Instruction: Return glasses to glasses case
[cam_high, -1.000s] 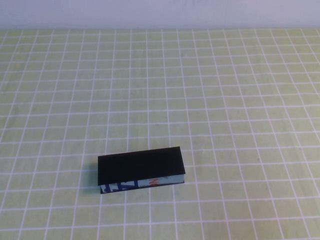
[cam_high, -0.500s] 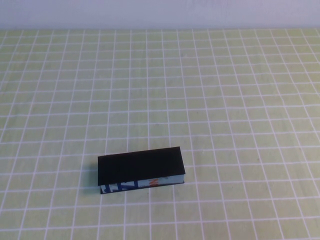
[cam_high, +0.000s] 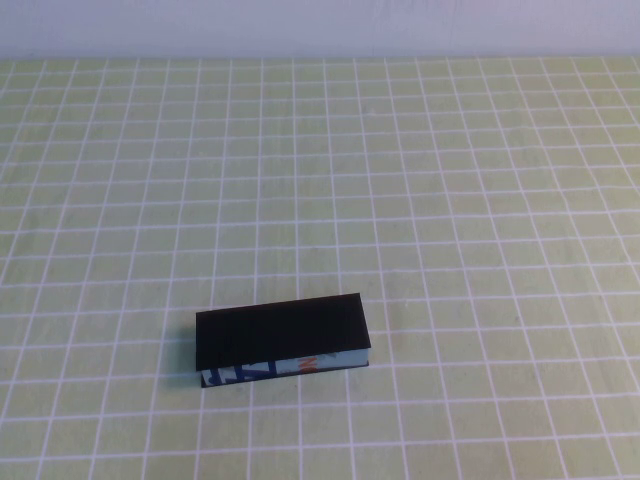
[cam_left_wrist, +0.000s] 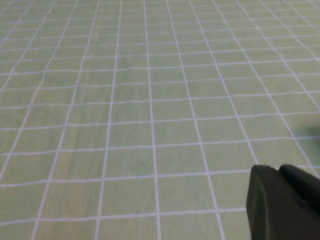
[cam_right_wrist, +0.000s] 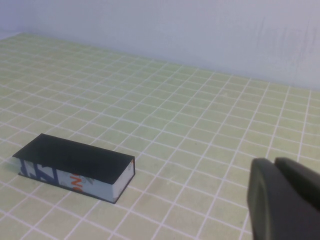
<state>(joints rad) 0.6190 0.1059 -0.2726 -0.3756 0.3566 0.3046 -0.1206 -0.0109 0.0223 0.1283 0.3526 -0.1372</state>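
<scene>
The glasses case (cam_high: 282, 340) is a flat black box with its lid down, lying on the green checked cloth at the front, left of centre. Its light side band with blue and orange print faces me. It also shows in the right wrist view (cam_right_wrist: 75, 167). The glasses are out of view. My left gripper (cam_left_wrist: 277, 172) is shut and empty above bare cloth, outside the high view. My right gripper (cam_right_wrist: 274, 165) is shut and empty, well away from the case, also outside the high view.
The green checked cloth (cam_high: 450, 200) covers the whole table. A pale wall (cam_right_wrist: 200, 30) runs along the far edge.
</scene>
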